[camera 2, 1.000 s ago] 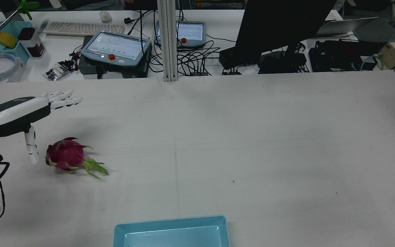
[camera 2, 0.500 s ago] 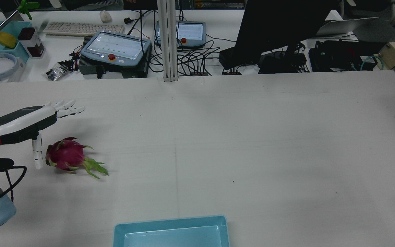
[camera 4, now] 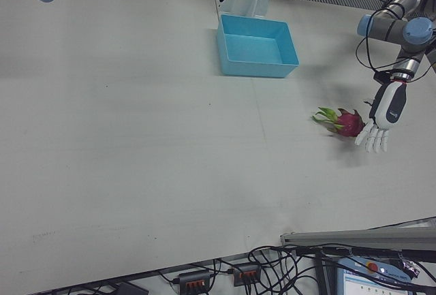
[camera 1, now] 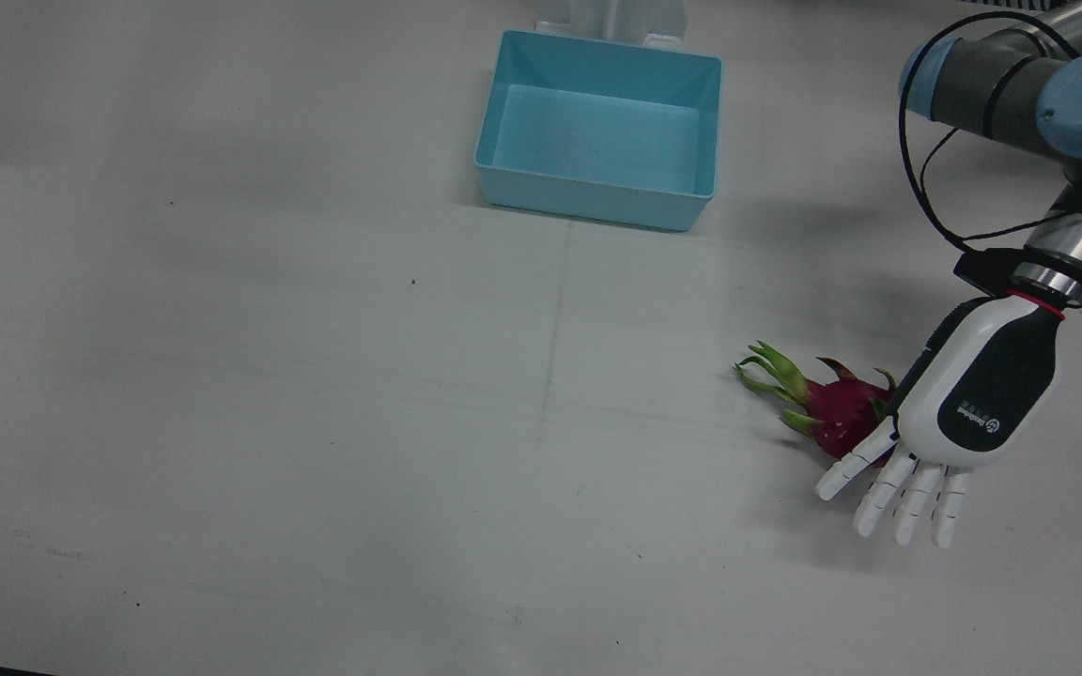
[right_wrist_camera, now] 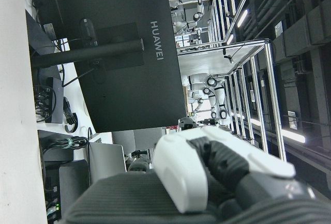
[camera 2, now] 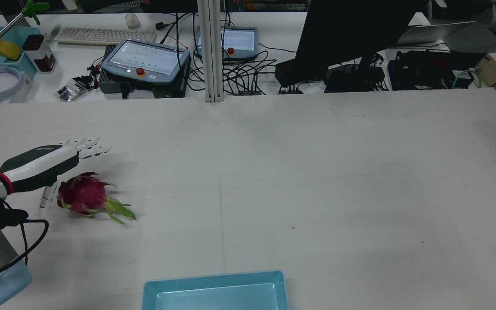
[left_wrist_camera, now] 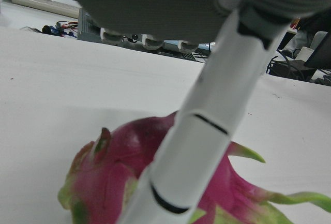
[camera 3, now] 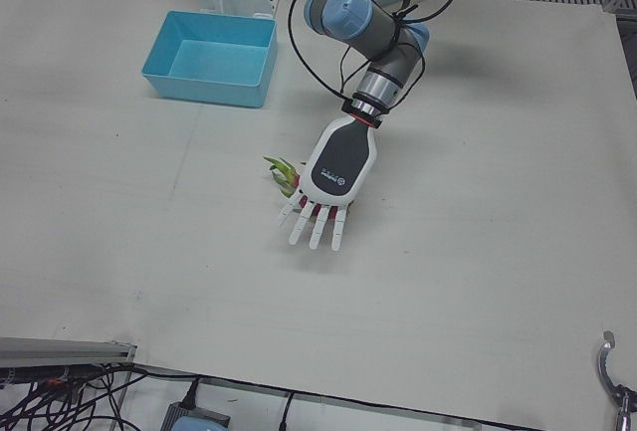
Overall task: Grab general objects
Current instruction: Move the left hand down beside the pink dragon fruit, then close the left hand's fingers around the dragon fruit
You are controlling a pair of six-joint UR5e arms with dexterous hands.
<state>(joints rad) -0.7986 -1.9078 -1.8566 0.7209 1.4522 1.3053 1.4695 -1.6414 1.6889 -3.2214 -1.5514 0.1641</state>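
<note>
A pink dragon fruit with green leaf tips lies on the white table at its left side; it also shows in the front view, the right-front view and the left-front view. My left hand is open, palm down, just above and beside the fruit, with its fingers spread past it. Its thumb hangs down right against the fruit. It holds nothing. My right hand shows only in part in its own view.
An empty light-blue bin stands at the table's near middle edge, seen also in the front view. Behind the far edge are teach pendants, cables, a keyboard and a black monitor.
My left hand has moved forward and lower toward the dragon fruit; its thumb has come from a gap away to right beside the fruit. The fruit has not moved.
</note>
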